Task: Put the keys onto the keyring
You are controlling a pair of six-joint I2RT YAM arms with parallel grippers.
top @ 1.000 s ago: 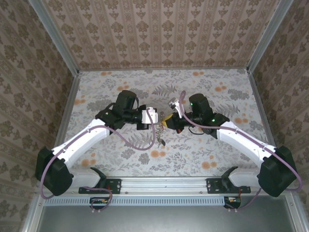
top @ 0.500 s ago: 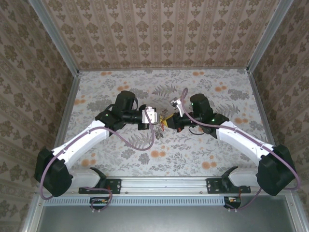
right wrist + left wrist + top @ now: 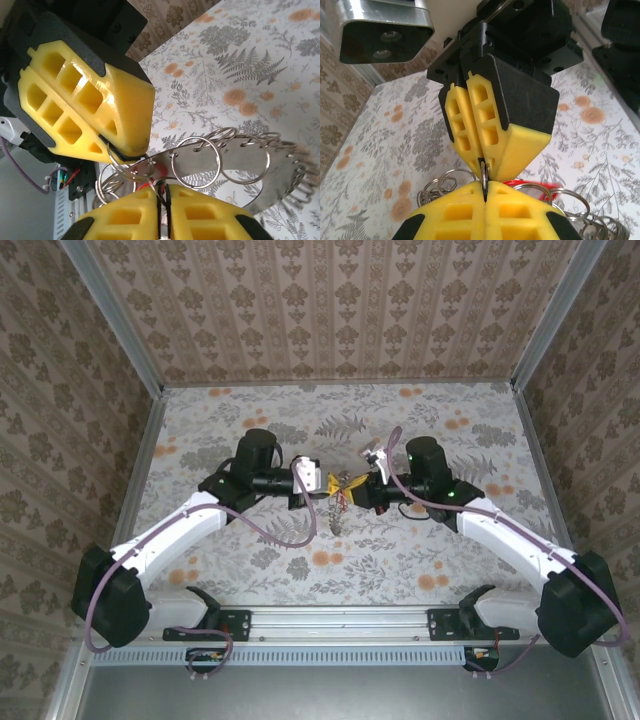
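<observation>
Threading is the step in hand, judging by how the two arms meet tip to tip above the keyring (image 3: pixel 336 514), which hangs from them over the middle of the surface (image 3: pixel 400 560). At the top of the keyring, the left end effector (image 3: pixel 485 186) is clamped on a thin ring (image 3: pixel 484 172) of the bunch. Facing it across the keyring, the right end effector (image 3: pixel 162 190) has its fingers nearly together with a hairline slit between them; whether it pinches metal or nothing cannot be told.

The key's red tag (image 3: pixel 535 184) shows just beside that seam, among the small rings at the keyring's upper end (the blade itself is too tangled in to pick out). Whether the key already sits on the coil cannot be told.

The next move likely calls for one side to hold steady while the other works the key along the coil in very small motions. A slack grip could drop the whole bunch.

Around the keyring the surface lies open on every side, and the walls (image 3: pixel 330 310) stand well apart from it. The tight spot is directly above the keyring, where the two sets of fingers almost touch. A purple cable (image 3: pixel 283 536) loops near the keyring's left.
</observation>
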